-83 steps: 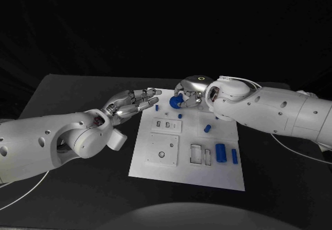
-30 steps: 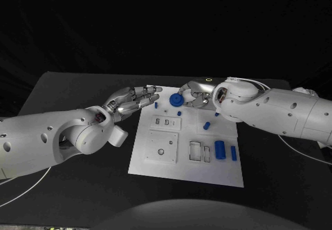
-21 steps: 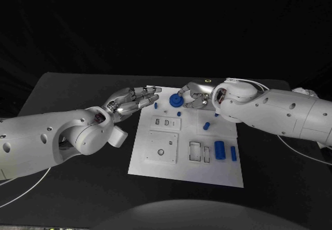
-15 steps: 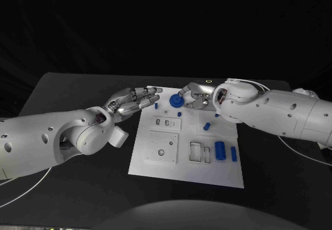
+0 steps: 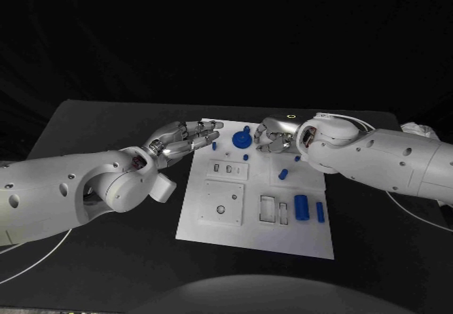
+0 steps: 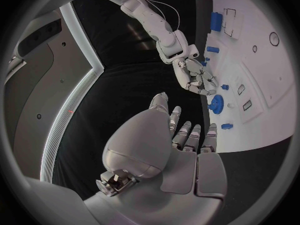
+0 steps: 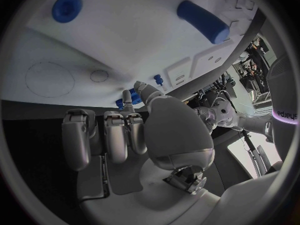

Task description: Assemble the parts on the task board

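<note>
The white task board [image 5: 247,236] lies in the middle of the black table. My right hand [image 5: 271,139] is over the board's far edge and holds nothing; a blue gear [image 5: 241,139] rests on the board, just left of that hand [image 6: 195,78]. My left hand [image 5: 185,139] hovers at the board's far left corner, fingers spread and pointing at the gear, holding nothing. Small blue pegs [image 5: 245,157] stand near the gear. A short blue piece [image 5: 282,174], a thick blue cylinder [image 5: 301,207] and a slim one [image 5: 320,212] lie on the board's right side.
White blocks with slots and a round hole [image 5: 222,203] sit on the board's left half, and rectangular pockets [image 5: 271,209] lie beside the cylinders. Black table [image 5: 94,131] surrounds the board on all sides. Both white forearms flank the board's far half.
My right arm has drawn a little to the right and the wrist has turned, with the gear now clear of the fingers, resting on the board at nearly the same spot. My left hand stayed nearly still.
</note>
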You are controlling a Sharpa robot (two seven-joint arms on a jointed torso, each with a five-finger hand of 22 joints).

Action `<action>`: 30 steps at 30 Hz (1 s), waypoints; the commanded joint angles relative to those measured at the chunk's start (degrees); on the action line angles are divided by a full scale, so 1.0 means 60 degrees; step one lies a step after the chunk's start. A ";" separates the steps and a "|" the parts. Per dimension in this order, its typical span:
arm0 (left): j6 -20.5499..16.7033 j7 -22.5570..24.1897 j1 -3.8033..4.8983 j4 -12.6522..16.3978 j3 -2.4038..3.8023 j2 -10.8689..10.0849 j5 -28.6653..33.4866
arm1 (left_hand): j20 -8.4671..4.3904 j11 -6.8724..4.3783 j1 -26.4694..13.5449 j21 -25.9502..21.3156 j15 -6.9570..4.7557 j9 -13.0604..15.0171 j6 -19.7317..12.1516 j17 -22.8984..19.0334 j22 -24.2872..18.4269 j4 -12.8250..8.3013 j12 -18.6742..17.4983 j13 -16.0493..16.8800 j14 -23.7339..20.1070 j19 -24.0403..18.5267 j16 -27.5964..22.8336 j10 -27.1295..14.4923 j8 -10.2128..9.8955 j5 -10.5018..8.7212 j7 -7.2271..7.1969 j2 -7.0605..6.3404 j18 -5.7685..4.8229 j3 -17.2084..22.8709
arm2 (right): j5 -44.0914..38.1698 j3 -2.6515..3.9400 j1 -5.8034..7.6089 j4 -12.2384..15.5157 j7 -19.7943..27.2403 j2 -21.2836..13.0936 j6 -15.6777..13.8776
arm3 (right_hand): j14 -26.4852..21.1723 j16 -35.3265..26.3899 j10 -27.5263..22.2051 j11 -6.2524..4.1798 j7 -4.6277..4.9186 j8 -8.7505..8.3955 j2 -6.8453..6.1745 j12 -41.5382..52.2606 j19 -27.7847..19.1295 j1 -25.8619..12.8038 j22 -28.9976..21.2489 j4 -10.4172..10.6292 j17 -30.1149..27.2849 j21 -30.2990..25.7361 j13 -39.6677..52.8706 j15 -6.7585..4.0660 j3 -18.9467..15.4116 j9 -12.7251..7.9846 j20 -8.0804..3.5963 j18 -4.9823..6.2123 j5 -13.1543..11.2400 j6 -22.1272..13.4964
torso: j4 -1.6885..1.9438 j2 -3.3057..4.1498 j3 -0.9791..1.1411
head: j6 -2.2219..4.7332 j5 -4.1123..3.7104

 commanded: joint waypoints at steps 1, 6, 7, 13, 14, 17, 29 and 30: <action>0.0173 0.0064 0.0005 0.0010 0.0005 0.0007 0.0048 | 0.0014 -0.0017 0.0093 0.0065 0.0045 0.0013 -0.0029 0.0011 0.0014 -0.0013 0.0038 0.0013 0.0017 0.0051 0.0061 0.0086 0.0036 0.0056 0.0070 -0.0031 0.0090 0.0056 | 0.0032 0.0004 0.0002 0.0087 0.0285 -0.0101 -0.0411 | 0.0979 0.0033 0.0992 -0.0024 -0.0015 0.0052 0.0016 0.0037 0.0138 0.0058 0.2054 -0.0042 0.2513 -0.0021 0.2514 -0.0044 -0.0055 0.0151 -0.0064 0.0090 -0.0072 -0.0068 | -0.0012 0.0013 0.0003 | 0.0004 0.0023; 0.0162 0.0063 0.0005 0.0023 0.0004 -0.0035 0.0058 | 0.0015 -0.0011 0.0093 0.0068 0.0050 0.0013 -0.0026 0.0012 0.0016 -0.0012 0.0045 0.0019 0.0023 0.0056 0.0070 0.0118 0.0037 0.0056 0.0074 -0.0032 0.0088 0.0058 | 0.0079 0.0004 0.0035 0.0354 0.0451 -0.0436 -0.0926 | 0.0979 0.0033 0.0992 0.0010 0.0044 -0.0162 0.0042 0.0037 0.0095 0.0062 0.2039 -0.0019 0.2513 -0.0089 0.2514 -0.0022 -0.0108 0.0264 -0.0055 0.0106 -0.0083 -0.0692 | -0.0022 0.0009 -0.0003 | -0.0010 0.0056; 0.0155 0.0063 0.0005 0.0029 0.0004 -0.0048 0.0059 | 0.0015 -0.0009 0.0094 0.0069 0.0051 0.0014 -0.0023 0.0012 0.0016 -0.0011 0.0046 0.0020 0.0025 0.0057 0.0072 0.0126 0.0039 0.0056 0.0075 -0.0032 0.0087 0.0059 | 0.0091 0.0004 0.0066 0.0428 0.0470 -0.0525 -0.1007 | 0.0979 0.0033 0.0992 0.0012 0.0049 -0.0194 0.0043 0.0037 0.0093 0.0065 0.2039 -0.0014 0.2513 -0.0093 0.2514 -0.0019 -0.0104 0.0251 -0.0053 0.0107 -0.0075 -0.0739 | -0.0018 0.0011 -0.0006 | -0.0013 0.0047; 0.0113 0.0067 0.0005 0.0054 0.0004 -0.0106 0.0062 | 0.0015 -0.0002 0.0094 0.0073 0.0057 0.0015 -0.0016 0.0014 0.0017 -0.0010 0.0061 0.0032 0.0032 0.0063 0.0084 0.0190 0.0042 0.0054 0.0080 -0.0042 0.0083 0.0058 | 0.0142 0.0003 0.0471 0.0997 0.0427 -0.1188 -0.1240 | 0.0979 0.0033 0.0992 0.0028 0.0081 -0.0365 0.0018 0.0037 0.0007 -0.0020 0.1997 0.0139 0.2513 -0.0220 0.2514 -0.0009 -0.0135 0.0081 -0.0033 0.0139 -0.0486 -0.0818 | -0.0023 0.0007 -0.0012 | -0.0052 0.0025; 0.0105 0.0066 0.0005 0.0061 0.0004 -0.0113 0.0062 | 0.0015 -0.0001 0.0094 0.0075 0.0058 0.0015 -0.0016 0.0014 0.0018 -0.0010 0.0065 0.0035 0.0034 0.0065 0.0088 0.0208 0.0043 0.0054 0.0081 -0.0044 0.0082 0.0058 | 0.0151 0.0003 0.0563 0.1127 0.0393 -0.1336 -0.1251 | 0.0979 0.0033 0.0992 0.0019 0.0078 -0.0385 0.0011 0.0037 0.0001 -0.0023 0.1993 0.0168 0.2513 -0.0236 0.2514 -0.0016 -0.0146 0.0046 -0.0033 0.0143 -0.0621 -0.0801 | -0.0026 0.0010 -0.0015 | -0.0056 0.0022; 0.0089 0.0067 0.0005 0.0080 0.0004 -0.0129 0.0062 | 0.0015 0.0019 0.0097 0.0081 0.0062 0.0016 -0.0006 0.0016 0.0019 -0.0005 0.0115 0.0066 0.0046 0.0075 0.0113 0.0395 0.0051 0.0056 0.0090 -0.0060 0.0070 0.0060 | 0.0172 0.0001 0.0808 0.1513 0.0268 -0.1785 -0.1254 | 0.0979 0.0033 0.0893 0.0007 0.0067 -0.0451 -0.0010 -0.0038 -0.0069 0.0014 0.1950 0.0261 0.2513 -0.0363 0.2430 -0.0052 -0.0176 -0.0100 -0.0058 0.0173 -0.0877 -0.0695 | -0.0015 0.0011 -0.0010 | -0.0075 -0.0024; 0.0065 0.0129 0.0002 0.0095 0.0004 -0.0139 0.0064 | 0.0014 0.0163 0.0132 0.0105 0.0105 0.0027 0.0039 0.0058 0.0021 0.0034 0.0479 0.0164 0.0205 0.0128 0.0314 0.1089 0.0073 0.0066 0.0163 -0.0100 0.0010 0.0087 | 0.0252 -0.0026 0.1021 0.2007 0.0099 -0.3049 -0.1264 | 0.0671 -0.0461 -0.0467 -0.0168 -0.0042 -0.0771 -0.0110 -0.1766 -0.0214 0.0278 0.1840 0.0474 0.1946 -0.0745 0.0733 -0.0186 -0.0188 -0.0677 -0.0209 0.0248 -0.1190 -0.0678 | -0.0002 -0.0007 0.0018 | -0.0030 -0.0188; 0.0075 0.0130 0.0001 0.0087 0.0004 -0.0126 0.0064 | 0.0014 0.0168 0.0134 0.0111 0.0109 0.0027 0.0040 0.0061 0.0023 0.0034 0.0491 0.0165 0.0215 0.0136 0.0326 0.1101 0.0073 0.0066 0.0165 -0.0101 0.0008 0.0089 | 0.0341 -0.0029 0.1004 0.2008 0.0192 -0.3148 -0.1376 | 0.0677 -0.0466 -0.0438 -0.0185 -0.0064 -0.0802 -0.0140 -0.1817 -0.0189 0.0250 0.1850 0.0531 0.1943 -0.0732 0.0683 -0.0208 -0.0231 -0.0732 -0.0222 0.0241 -0.1264 -0.0699 | 0.0014 -0.0014 0.0014 | -0.0027 -0.0208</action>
